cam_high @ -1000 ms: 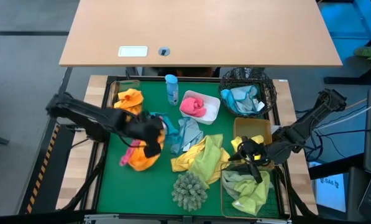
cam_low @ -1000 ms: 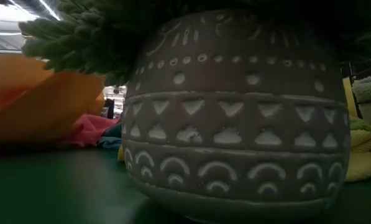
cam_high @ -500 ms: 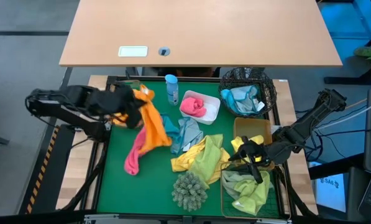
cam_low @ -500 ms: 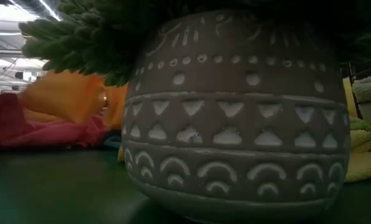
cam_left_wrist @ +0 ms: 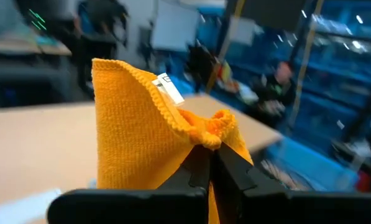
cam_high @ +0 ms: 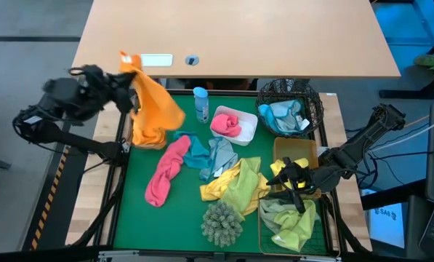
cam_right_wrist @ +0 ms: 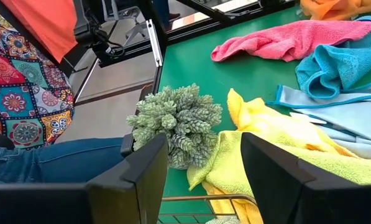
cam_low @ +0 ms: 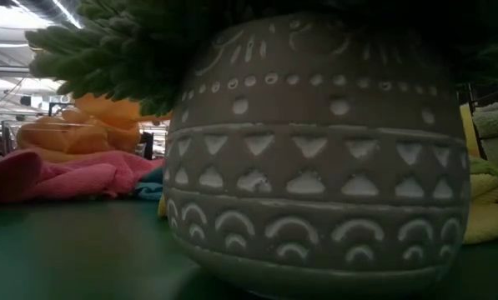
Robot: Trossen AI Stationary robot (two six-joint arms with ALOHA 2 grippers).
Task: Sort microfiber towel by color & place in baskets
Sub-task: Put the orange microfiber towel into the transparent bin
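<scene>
From above, the left gripper [cam_high: 126, 78] is raised at the green tabletop's [cam_high: 133, 215] far left corner, fingers pinched shut on an orange towel [cam_high: 153, 109] that hangs down over the clear tub [cam_high: 138, 140]; a pink towel [cam_high: 166, 171] lies stretched on the green, touching teal-blue towels [cam_high: 211, 155] and near a yellow heap [cam_high: 235, 182]; a white tub [cam_high: 247, 131] holds pink cloth, the round black mesh basket [cam_high: 298, 94] holds teal-blue, and a gold wire basket [cam_high: 293, 151] stands beside the right gripper [cam_high: 295, 183], which waits over it with fingers spread and empty; pale green towels [cam_high: 289, 218] fill the near gold basket; a spiky plant [cam_high: 222, 222] and a blue bottle [cam_high: 200, 104] also stand there.

At table level, the plant's patterned pot [cam_low: 315, 150] fills the view — pink and orange cloth lie behind it.

The left wrist view shows the orange towel's folded edge clamped between dark fingers [cam_left_wrist: 225, 165].

The right wrist view shows wide-apart fingers [cam_right_wrist: 138, 174] framing plant, yellow, teal-blue and pink towels — a person's [cam_right_wrist: 23, 93] blue jeans and a patterned fabric show beyond the tabletop's edge.
</scene>
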